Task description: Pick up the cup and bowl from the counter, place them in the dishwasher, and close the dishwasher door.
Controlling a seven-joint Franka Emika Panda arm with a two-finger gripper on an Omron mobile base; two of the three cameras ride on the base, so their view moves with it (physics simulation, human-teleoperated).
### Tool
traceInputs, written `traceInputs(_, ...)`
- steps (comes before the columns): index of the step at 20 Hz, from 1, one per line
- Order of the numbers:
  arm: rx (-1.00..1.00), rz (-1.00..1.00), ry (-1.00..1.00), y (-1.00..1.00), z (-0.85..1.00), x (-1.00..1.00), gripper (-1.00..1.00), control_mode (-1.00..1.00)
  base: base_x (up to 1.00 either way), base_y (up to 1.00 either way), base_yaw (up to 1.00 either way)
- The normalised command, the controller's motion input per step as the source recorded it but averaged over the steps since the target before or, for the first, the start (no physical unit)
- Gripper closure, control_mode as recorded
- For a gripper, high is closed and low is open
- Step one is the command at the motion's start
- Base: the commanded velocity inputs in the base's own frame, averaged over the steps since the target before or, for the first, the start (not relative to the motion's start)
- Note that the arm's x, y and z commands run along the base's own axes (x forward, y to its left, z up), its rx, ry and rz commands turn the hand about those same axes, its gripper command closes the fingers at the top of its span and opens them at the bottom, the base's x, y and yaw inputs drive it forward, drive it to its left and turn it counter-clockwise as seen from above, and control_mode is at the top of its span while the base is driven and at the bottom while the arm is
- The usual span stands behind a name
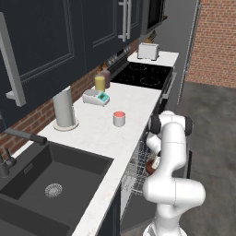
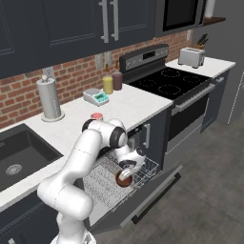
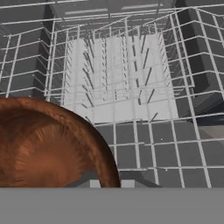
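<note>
Right base view: the gripper (image 2: pixel 126 175), jaws clamped on the bowl (image 2: pixel 123 179), hangs just above the dishwasher's wire rack (image 2: pixel 102 183).

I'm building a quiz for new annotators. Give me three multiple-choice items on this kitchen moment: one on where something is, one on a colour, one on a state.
1. Where is the cup?
A. in the sink
B. on the counter
C. on the stove

2. What colour is the inside of the bowl?
A. brown
B. blue
C. white

3. How does the dishwasher door stand?
A. shut
B. dropped open, with the rack pulled out
C. taken off

Key:
1 B: the cup stands on the white counter, between the sink and the stove.
2 A: the hand view shows the bowl's reddish-brown hollow.
3 B: the panel hangs down under the wire rack, and the pincer holds the bowl over that rack.
</note>
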Motion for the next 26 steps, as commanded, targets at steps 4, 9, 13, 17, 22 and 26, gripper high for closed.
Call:
traceInputs(4, 0.0, 0.0, -0.01, 0.01, -0.26, 0.25, 1.0, -1.0, 0.0, 0.0, 0.0)
traceInputs(9, 0.0, 0.0, -0.01, 0.01, -0.28, 0.22, 1.0, -1.0, 0.0, 0.0, 0.0)
traceInputs(13, 0.0, 0.0, -0.01, 0.0, -0.21, 0.15, 1.0, -1.0, 0.0, 0.0, 0.0)
traceInputs(17, 0.0, 0.0, 0.0, 0.0, -0.12, 0.11, 1.0, -1.0, 0.0, 0.0, 0.0)
traceInputs(22, 0.0, 0.0, -0.01, 0.0, 0.01, -0.12, -1.0, -1.0, 0.0, 0.0, 0.0)
traceInputs(26, 0.0, 0.0, -0.02, -0.11, 0.28, -0.57, -1.0, -1.0, 0.0, 0.0, 0.0)
